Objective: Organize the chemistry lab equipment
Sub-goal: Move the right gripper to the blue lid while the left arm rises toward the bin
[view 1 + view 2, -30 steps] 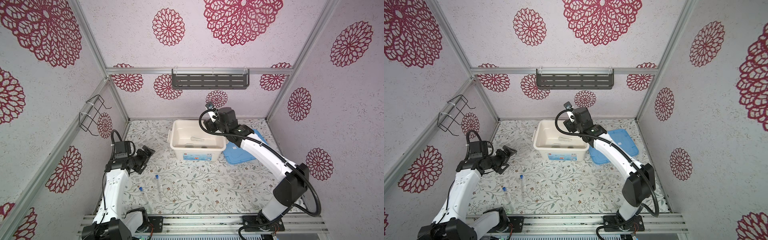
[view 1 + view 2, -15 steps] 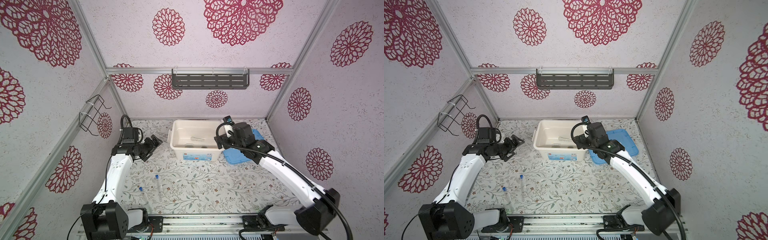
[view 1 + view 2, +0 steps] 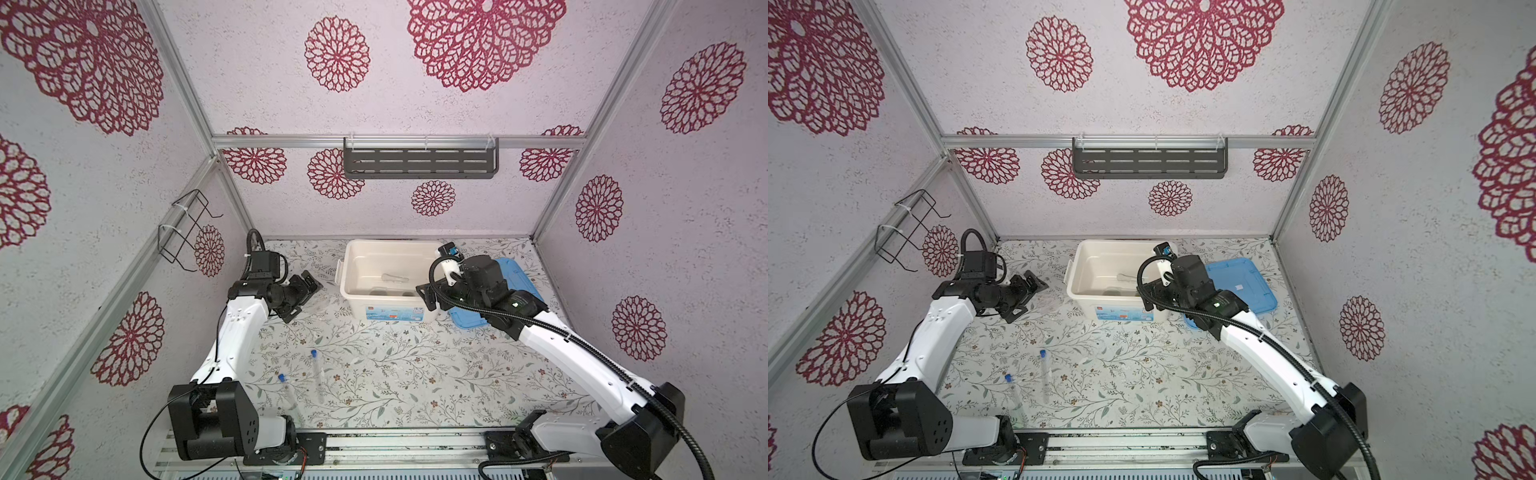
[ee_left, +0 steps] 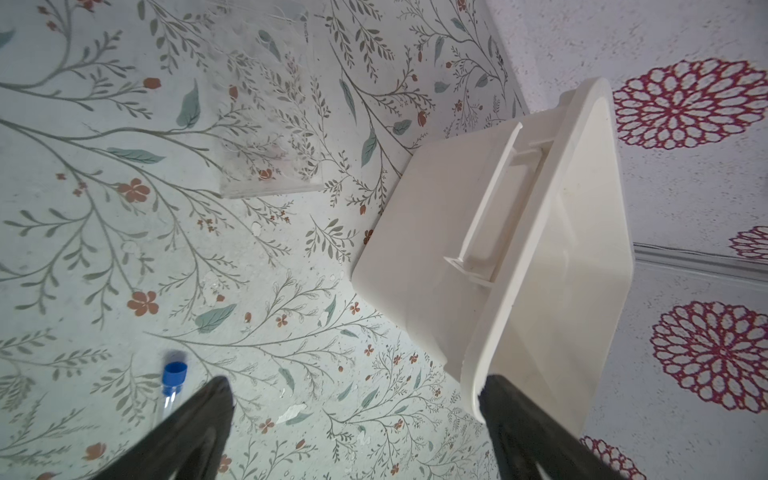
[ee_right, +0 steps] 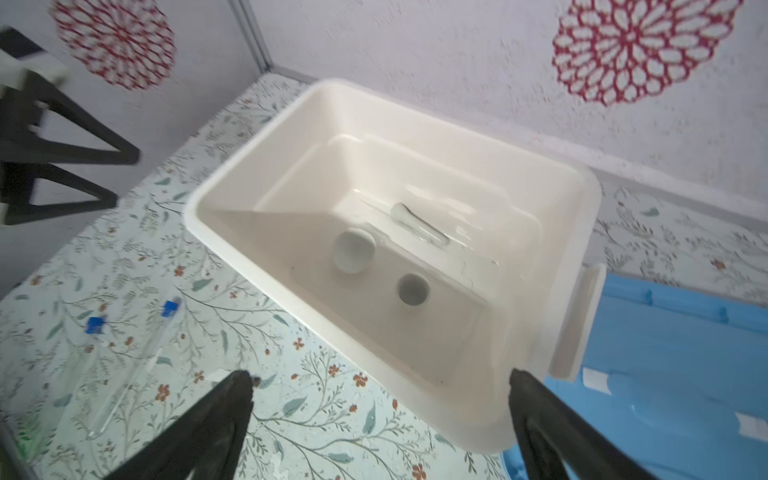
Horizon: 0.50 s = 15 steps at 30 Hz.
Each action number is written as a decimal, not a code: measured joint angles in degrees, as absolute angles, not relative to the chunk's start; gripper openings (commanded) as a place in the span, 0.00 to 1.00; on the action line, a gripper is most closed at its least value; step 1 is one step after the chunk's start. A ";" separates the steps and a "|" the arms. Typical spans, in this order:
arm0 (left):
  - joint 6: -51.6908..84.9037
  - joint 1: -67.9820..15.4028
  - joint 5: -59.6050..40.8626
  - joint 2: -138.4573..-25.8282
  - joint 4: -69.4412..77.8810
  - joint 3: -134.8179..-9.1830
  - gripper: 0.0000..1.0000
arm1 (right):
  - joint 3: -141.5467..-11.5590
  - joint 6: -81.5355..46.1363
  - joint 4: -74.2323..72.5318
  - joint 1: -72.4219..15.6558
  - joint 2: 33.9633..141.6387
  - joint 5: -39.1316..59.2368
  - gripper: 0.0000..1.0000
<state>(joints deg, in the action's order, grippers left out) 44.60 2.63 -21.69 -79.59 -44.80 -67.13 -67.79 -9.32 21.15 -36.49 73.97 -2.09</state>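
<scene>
Two slim clear tubes with blue caps lie side by side on the floral table near its front left, one (image 3: pixel 316 370) (image 3: pixel 1044 374) (image 5: pixel 160 332) beside the other (image 3: pixel 289 397) (image 3: pixel 1014 397). A small clear tube rack (image 4: pixel 266 120) stands on the table left of the white bin (image 3: pixel 390 243) (image 5: pixel 457 129). Inside the bin lie two small white round dishes (image 5: pixel 353 251) (image 5: pixel 412 289) and a thin pale stick-like piece (image 5: pixel 417 224) (image 3: pixel 395 276). My left gripper (image 3: pixel 304 297) (image 4: pixel 353 384) is open and empty, between rack and bin. My right gripper (image 3: pixel 428 297) (image 5: pixel 379 376) hangs open and empty at the bin's front right corner.
A blue lid (image 3: pixel 513 291) (image 5: pixel 673 353) lies flat right of the bin, partly under my right arm. A dark shelf (image 3: pixel 419 160) hangs on the back wall and a wire holder (image 3: pixel 185 232) on the left wall. One tube's blue cap (image 4: pixel 173 372) shows beside my left fingers.
My right gripper has come down from above the bin's back to its front right corner. My left gripper has swung back and toward the bin. The tubes have not moved.
</scene>
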 measured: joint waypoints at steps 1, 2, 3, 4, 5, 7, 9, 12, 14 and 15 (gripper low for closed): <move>44.60 2.13 -22.31 -79.90 -44.07 -67.13 0.98 | -67.81 -10.33 21.91 -36.45 74.65 -4.01 0.99; 44.60 1.48 -23.05 -80.34 -43.46 -67.26 0.99 | -67.85 -11.38 22.76 -36.36 75.29 -5.82 0.99; 44.62 0.82 -23.68 -80.82 -43.16 -67.61 0.99 | -67.99 -12.23 23.66 -36.25 75.83 -7.18 0.99; 44.64 -0.05 -24.43 -81.65 -42.96 -68.40 0.99 | -68.31 -13.30 24.82 -36.07 76.60 -8.69 0.99; 44.60 -0.91 -25.06 -82.59 -42.72 -69.36 0.99 | -68.90 -14.41 25.98 -35.86 77.49 -9.87 0.99; 44.40 -2.55 -25.61 -84.20 -42.02 -71.18 0.99 | -70.00 -16.49 27.57 -35.29 79.09 -11.70 0.99; 44.03 -3.95 -25.93 -85.38 -41.25 -72.42 0.99 | -70.50 -18.57 28.64 -34.39 79.90 -13.10 0.96; 43.38 -5.17 -26.26 -86.91 -41.23 -74.37 0.99 | -70.54 -22.15 30.37 -31.40 79.75 -13.04 0.92; 43.09 -5.56 -26.20 -87.88 -41.15 -75.16 1.00 | -70.54 -23.86 30.96 -27.05 79.42 -10.72 0.90; 43.03 -5.76 -26.02 -88.16 -41.06 -75.18 1.00 | -70.54 -24.38 31.11 -24.40 79.26 -9.58 0.89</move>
